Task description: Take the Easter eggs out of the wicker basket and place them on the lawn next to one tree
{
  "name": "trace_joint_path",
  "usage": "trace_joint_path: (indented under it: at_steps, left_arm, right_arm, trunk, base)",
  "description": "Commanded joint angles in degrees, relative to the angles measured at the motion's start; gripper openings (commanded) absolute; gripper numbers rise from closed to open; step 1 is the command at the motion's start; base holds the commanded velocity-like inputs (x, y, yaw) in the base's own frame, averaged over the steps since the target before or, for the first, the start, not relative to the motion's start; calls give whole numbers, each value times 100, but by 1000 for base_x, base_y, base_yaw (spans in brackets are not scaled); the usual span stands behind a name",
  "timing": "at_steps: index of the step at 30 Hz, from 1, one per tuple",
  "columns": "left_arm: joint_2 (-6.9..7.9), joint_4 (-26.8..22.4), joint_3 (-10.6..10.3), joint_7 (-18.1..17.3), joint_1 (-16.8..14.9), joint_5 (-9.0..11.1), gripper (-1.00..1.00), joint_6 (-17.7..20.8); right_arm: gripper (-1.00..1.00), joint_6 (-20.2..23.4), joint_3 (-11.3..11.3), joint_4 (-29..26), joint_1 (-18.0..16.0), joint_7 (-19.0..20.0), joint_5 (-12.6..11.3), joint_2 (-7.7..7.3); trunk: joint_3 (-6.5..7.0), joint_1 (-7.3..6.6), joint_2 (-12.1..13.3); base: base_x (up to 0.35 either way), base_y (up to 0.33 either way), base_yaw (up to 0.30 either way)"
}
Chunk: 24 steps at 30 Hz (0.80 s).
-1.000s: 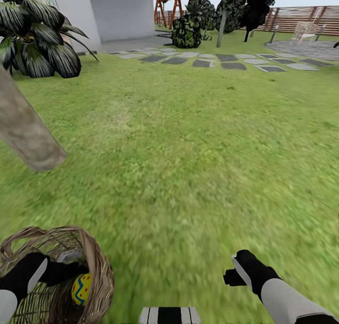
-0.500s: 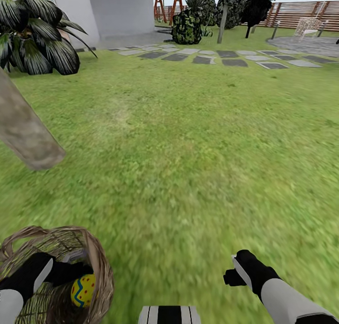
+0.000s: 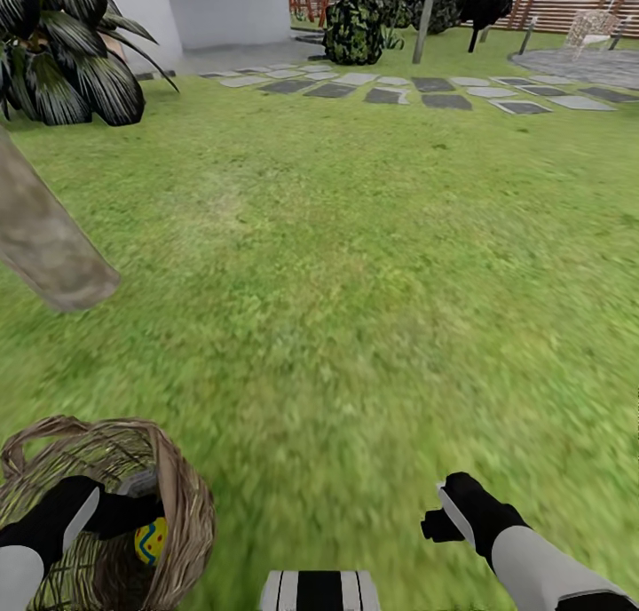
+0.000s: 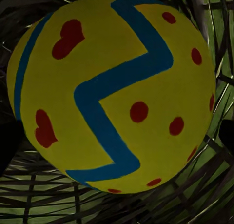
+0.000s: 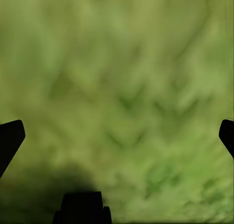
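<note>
At far left I see the tree trunk [image 3: 49,242] leaning over the lawn [image 3: 355,265], and below it my left gripper [image 3: 133,515] reaches into the wicker basket [image 3: 182,504], right against an Easter egg [image 3: 151,541]; I cannot tell whether it is clamped on it. At right, my right gripper [image 3: 432,524] hangs over bare grass with its fingers [image 5: 10,138] spread wide apart.

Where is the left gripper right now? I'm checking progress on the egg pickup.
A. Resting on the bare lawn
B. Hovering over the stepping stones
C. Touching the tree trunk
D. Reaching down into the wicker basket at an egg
D: in the head view the left gripper reaches inside the wicker basket, at a yellow Easter egg that looms close before the left wrist camera.
</note>
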Motion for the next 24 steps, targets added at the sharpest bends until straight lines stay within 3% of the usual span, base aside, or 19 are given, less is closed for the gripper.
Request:
trace_joint_path:
  at_steps: [1,12,16,24]
  left_arm:
    - [-7,-4,17,9,-1,42,100,45]
    - [-10,-4,17,6,-1,46,100,47]
    - [-12,-4,17,9,0,44,100,48]
    - [-20,-4,17,10,-1,62,100,44]
  right_arm:
    - [100,27,39,3,-1,-36,-52,-2]
    - [100,27,39,9,-1,-36,-51,5]
    - [100,27,39,9,-1,-36,-54,4]
    - [100,27,39,9,-1,-36,-51,5]
  trunk:
    - [-5,-1,-2]
    - [-5,-1,-2]
    - [-93,9,-7]
    - [-93,9,-7]
  base:
    - [0,0,0]
    - [0,0,0]
    - [0,0,0]
    - [0,0,0]
